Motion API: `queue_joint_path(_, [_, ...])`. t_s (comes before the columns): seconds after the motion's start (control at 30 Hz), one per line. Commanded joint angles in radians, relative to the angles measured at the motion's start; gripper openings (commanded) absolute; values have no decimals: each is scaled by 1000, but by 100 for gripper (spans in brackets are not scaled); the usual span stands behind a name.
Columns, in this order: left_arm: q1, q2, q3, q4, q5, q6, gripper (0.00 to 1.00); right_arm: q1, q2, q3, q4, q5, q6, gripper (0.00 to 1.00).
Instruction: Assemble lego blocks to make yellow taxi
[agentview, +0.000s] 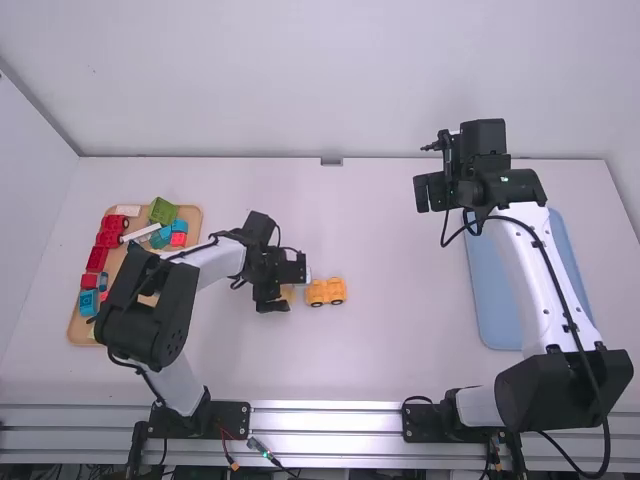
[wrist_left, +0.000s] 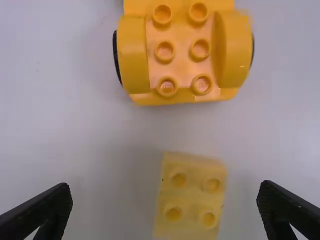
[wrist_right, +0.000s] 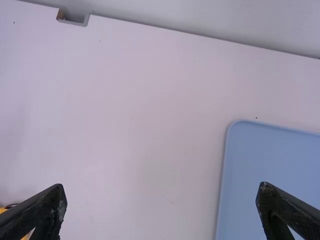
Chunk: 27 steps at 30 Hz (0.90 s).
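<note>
High view: left gripper (agentview: 293, 287) is spread over block (wrist_left: 191, 196) near yellow chassis (agentview: 326, 292)

We see a yellow car base (wrist_left: 172, 52) standing upright on its dark wheels on the white desk (agentview: 400, 350), rounded fenders flanking a flat deck with studs facing up. Off its left end, as we look from the high view, lies a small, paler yellow block (wrist_left: 192, 192), studs up in two rows of two. We find the two pieces near each other but apart, not joined.
</note>
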Motion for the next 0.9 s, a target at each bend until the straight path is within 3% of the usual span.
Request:
queue_joint_path(0.0, [-1,1,-12,0,9,-33,99,1,9,34,-5,8,-8,99])
queue_joint_path(0.3, [77,-23,21,-25,207,101,99,1,9,34,-1,7,-10,99])
queue_joint_path(0.57, [224,-32,17,-84,550,310,99,1,9,15,77,-32,-21,99])
queue_joint_path(0.67, [253,-31,5,-88,573,340,99,1,9,-48,134,-178,-189,99])
queue_joint_path(0.87, [257,-31,-51,-88,576,419,99,1,9,-270,309,-625,-615,99])
